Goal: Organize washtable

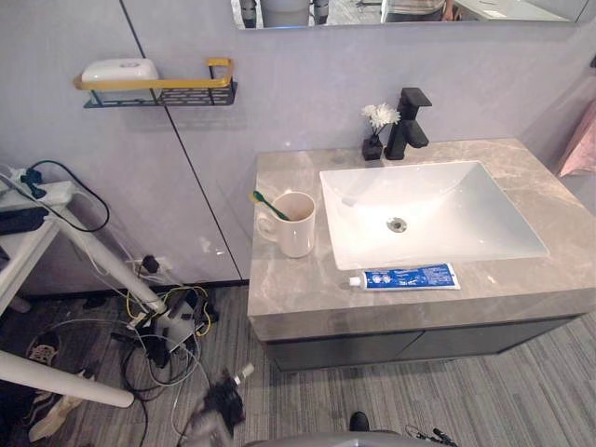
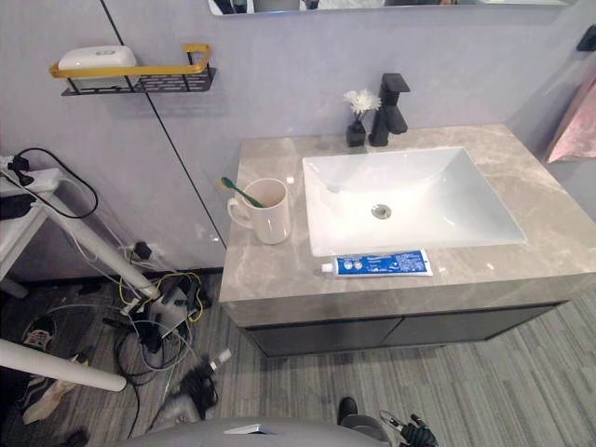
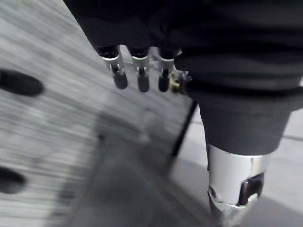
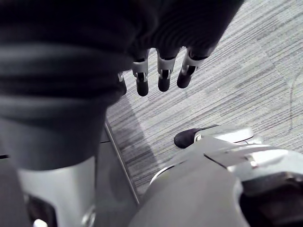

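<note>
Two empty hands hang loose-fingered: left hand (image 3: 141,78), right hand (image 4: 163,75). A blue toothpaste tube (image 1: 410,277) lies along the front edge of the grey stone washtable (image 1: 289,291).

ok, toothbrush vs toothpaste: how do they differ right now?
Pose: the toothbrush leans tilted in the mug; the toothpaste lies flat on the counter, in front of the sink.
Look: the toothbrush is thin and green; the toothpaste is a wider blue tube with a white cap.
Shared: both are long and both are outside the sink.
</note>
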`<state>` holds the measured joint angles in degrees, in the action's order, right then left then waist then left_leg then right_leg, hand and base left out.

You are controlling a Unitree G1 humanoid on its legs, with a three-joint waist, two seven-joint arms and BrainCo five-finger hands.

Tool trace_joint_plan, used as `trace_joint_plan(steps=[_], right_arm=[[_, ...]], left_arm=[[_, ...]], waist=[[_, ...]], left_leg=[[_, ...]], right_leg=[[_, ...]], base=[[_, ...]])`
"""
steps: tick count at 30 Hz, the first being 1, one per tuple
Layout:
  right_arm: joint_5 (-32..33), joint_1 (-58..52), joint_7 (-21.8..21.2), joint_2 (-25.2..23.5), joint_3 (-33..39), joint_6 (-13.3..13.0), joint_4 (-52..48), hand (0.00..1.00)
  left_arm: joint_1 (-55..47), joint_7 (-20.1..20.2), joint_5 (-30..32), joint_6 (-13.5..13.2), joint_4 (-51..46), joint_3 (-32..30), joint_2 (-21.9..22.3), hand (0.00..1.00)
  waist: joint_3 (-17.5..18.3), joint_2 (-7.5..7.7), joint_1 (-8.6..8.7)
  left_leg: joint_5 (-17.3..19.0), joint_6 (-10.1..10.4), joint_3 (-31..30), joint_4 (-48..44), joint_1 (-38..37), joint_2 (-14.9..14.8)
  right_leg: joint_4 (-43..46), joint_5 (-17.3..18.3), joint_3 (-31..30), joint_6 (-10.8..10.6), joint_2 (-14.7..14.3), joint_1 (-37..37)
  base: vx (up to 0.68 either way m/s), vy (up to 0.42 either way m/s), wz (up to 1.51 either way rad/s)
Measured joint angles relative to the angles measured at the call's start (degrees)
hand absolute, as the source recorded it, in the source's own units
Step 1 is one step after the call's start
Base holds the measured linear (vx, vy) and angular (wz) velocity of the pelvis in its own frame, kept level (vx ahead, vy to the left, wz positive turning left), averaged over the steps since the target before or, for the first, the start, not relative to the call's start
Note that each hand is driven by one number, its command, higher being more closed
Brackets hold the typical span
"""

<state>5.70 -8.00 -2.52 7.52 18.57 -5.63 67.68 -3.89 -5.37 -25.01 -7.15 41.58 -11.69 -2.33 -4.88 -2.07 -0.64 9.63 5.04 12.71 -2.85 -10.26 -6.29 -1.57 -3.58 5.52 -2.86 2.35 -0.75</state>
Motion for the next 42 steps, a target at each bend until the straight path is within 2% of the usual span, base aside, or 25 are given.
trace_joint_plan(steps=[1,3,5,6,9,10,12,13,14,16,18,19,21,24,26,31,35,39,42], right_arm=[[0.0,0.0,0.0,0.0,-0.1,0.0,-0.1,0.0],[-0.1,-0.1,0.0,0.1,-0.5,-0.1,-0.2,0.0],[-0.1,-0.2,0.0,0.2,-1.0,-0.1,-0.3,0.0],[-0.2,-0.1,-0.3,0.3,-1.5,-0.1,-0.3,0.0],[-0.2,-0.1,-1.0,0.5,-3.0,-0.1,-0.3,0.0],[-0.2,-0.3,-1.4,0.5,-3.3,-0.2,-0.3,0.0],[-0.2,-0.4,-1.7,0.5,-3.3,-0.3,-0.3,0.0],[-0.2,-0.4,-2.0,0.5,-3.5,-0.3,-0.2,0.0],[-0.2,-0.5,-2.0,0.5,-3.6,-0.3,-0.2,0.0],[-0.1,-0.7,-2.2,0.7,-4.7,-0.4,-0.2,0.0],[-0.1,-1.1,-2.3,0.8,-5.2,-0.4,-0.2,0.0],[-0.1,-1.0,-2.3,0.9,-5.4,-0.5,-0.2,0.0],[-0.2,-0.9,-2.2,1.3,-6.3,-0.5,-0.2,0.0],[-0.2,-0.9,-2.1,1.6,-7.3,-0.4,-0.2,0.0],[-0.2,-0.8,-1.9,1.7,-7.4,-0.3,-0.2,0.0],[-0.2,-0.4,-1.8,1.8,-7.5,-0.1,-0.4,0.0],[-0.2,-0.2,-1.5,1.7,-7.5,0.1,-0.5,0.0],[-0.7,0.2,-1.3,1.6,-7.4,1.0,-0.8,0.0],[-0.7,0.5,-1.3,1.6,-7.4,1.3,-0.8,0.0]], left_arm=[[-0.3,-0.5,-0.9,-0.7,-4.2,-0.8,0.0,0.0],[0.2,-2.7,-3.7,-4.1,-16.0,-5.4,0.0,0.0],[1.5,-5.0,-3.7,-5.0,-22.5,-8.8,-0.1,0.0],[1.7,-7.0,-1.6,-5.5,-27.0,-9.7,-0.3,0.0],[2.1,-9.7,3.5,-5.5,-36.4,-9.6,-0.6,0.0],[2.6,-11.6,8.7,-5.9,-45.1,-7.5,-0.8,0.0],[3.9,-12.3,12.9,-6.6,-49.6,-5.3,-1.0,0.0],[7.1,-13.2,18.6,-7.2,-54.3,-0.3,-2.1,0.0],[7.7,-13.2,19.3,-7.2,-54.9,0.8,-2.5,0.0],[11.1,-13.6,25.2,-7.2,-58.0,8.0,-3.9,0.0],[15.4,-13.5,35.9,-7.2,-60.3,19.3,-5.9,0.0],[16.3,-13.1,39.2,-7.2,-60.4,22.1,-6.3,0.0],[20.1,-9.7,46.2,-7.7,-59.5,32.8,-7.7,0.0],[24.5,-5.1,47.1,-8.4,-54.2,42.0,-7.6,0.0],[27.6,-2.8,47.7,-8.3,-50.0,45.8,-7.2,0.0],[32.6,2.2,48.9,-7.4,-43.8,50.3,-6.7,0.0],[35.9,4.2,49.2,-6.1,-40.2,52.4,-6.5,0.0],[35.8,5.0,50.8,-5.2,-34.8,52.6,-6.8,0.0],[35.8,5.1,51.4,-3.9,-31.6,52.6,-6.9,0.0]], waist=[[0.0,0.01,0.01],[0.0,-0.01,0.19],[0.0,-0.02,0.16],[0.0,-0.01,0.14],[0.1,0.12,0.13],[0.3,0.35,0.01],[0.3,0.35,-0.18],[0.3,0.35,-0.18],[0.3,0.35,-0.16],[0.5,0.23,0.03],[0.8,0.17,0.12],[1.0,0.1,0.14],[1.2,-0.21,0.27],[1.3,0.08,0.35],[1.3,0.18,0.36],[1.4,0.15,0.82],[1.4,0.31,1.0],[1.5,0.49,1.9],[1.5,0.47,1.9]], left_leg=[[0.0,0.0,0.0,0.0,0.0,0.0],[0.0,0.0,0.0,0.0,0.0,0.0],[0.0,0.0,-0.1,0.0,0.0,0.0],[0.0,0.0,-0.1,0.1,0.2,0.1],[0.0,0.0,-0.5,0.0,0.5,0.1],[0.0,0.0,-0.7,-0.4,0.9,0.2],[0.0,-0.1,-0.8,-0.6,1.0,0.2],[-0.1,-0.1,-0.8,-1.2,1.0,0.3],[-0.1,-0.1,-0.8,-1.3,1.0,0.3],[-0.2,-0.2,-0.7,-1.6,1.2,0.5],[-0.9,-0.6,-0.6,-1.5,1.7,0.9],[-1.1,-0.4,-0.6,-1.5,1.8,1.0],[-1.2,-0.4,-0.4,-1.1,1.9,1.0],[-1.1,-0.6,-0.3,-0.7,2.8,0.9],[-0.8,-0.9,-0.3,-0.7,3.5,0.9],[-0.8,-1.0,0.9,-0.7,3.8,1.0],[-0.8,-1.0,0.9,-0.9,3.8,1.1],[-0.8,-1.0,0.9,0.0,2.7,1.1],[-0.8,-1.0,0.4,0.4,2.5,1.1]], right_leg=[[0.0,0.0,0.0,0.0,0.0,0.0],[-0.2,0.0,0.0,0.0,0.0,-0.1],[-1.0,-0.5,0.1,0.0,0.0,-0.5],[-1.8,-1.1,0.1,0.0,0.0,-0.7],[-2.7,-1.7,0.5,0.0,0.0,-1.0],[-3.2,-1.9,0.7,0.1,0.1,-1.2],[-3.2,-1.9,0.9,0.1,0.1,-1.2],[-3.0,-1.9,0.9,0.1,0.2,-1.2],[-2.9,-1.8,0.8,0.1,0.2,-1.2],[-2.8,-1.8,0.7,0.1,0.4,-1.2],[-2.4,-1.6,0.4,0.3,0.9,-0.4],[-2.2,-1.5,0.2,0.3,1.0,0.0],[-1.8,-1.2,-0.1,0.3,1.0,1.0],[-1.8,-1.5,-0.3,0.1,0.9,1.8],[-1.8,-1.8,-0.4,0.0,0.9,2.3],[-1.9,-2.8,-1.6,-0.4,0.8,3.2],[-1.9,-3.0,-1.5,-0.1,0.9,3.1],[-3.7,-3.6,-0.7,-0.3,0.9,1.5],[-3.7,-3.6,-0.1,-0.3,0.9,1.4]], base=[[0.0,0.0,0.0],[0.0,0.0,0.0],[0.0,0.0,0.0],[0.0,0.0,0.0],[0.01,-0.002,0.06],[0.02,-0.006,0.12],[0.01,-0.005,0.06],[0.0,0.0,0.0],[-0.02,-0.007,-0.03],[-0.03,0.004,-0.03],[-0.05,0.014,-0.04],[-0.05,0.01,-0.09],[-0.06,0.004,-0.09],[-0.09,0.0,-0.05],[-0.07,0.003,-0.02],[-0.01,0.009,-0.13],[0.02,0.008,0.02],[0.05,0.009,0.02],[0.06,0.003,0.08]])
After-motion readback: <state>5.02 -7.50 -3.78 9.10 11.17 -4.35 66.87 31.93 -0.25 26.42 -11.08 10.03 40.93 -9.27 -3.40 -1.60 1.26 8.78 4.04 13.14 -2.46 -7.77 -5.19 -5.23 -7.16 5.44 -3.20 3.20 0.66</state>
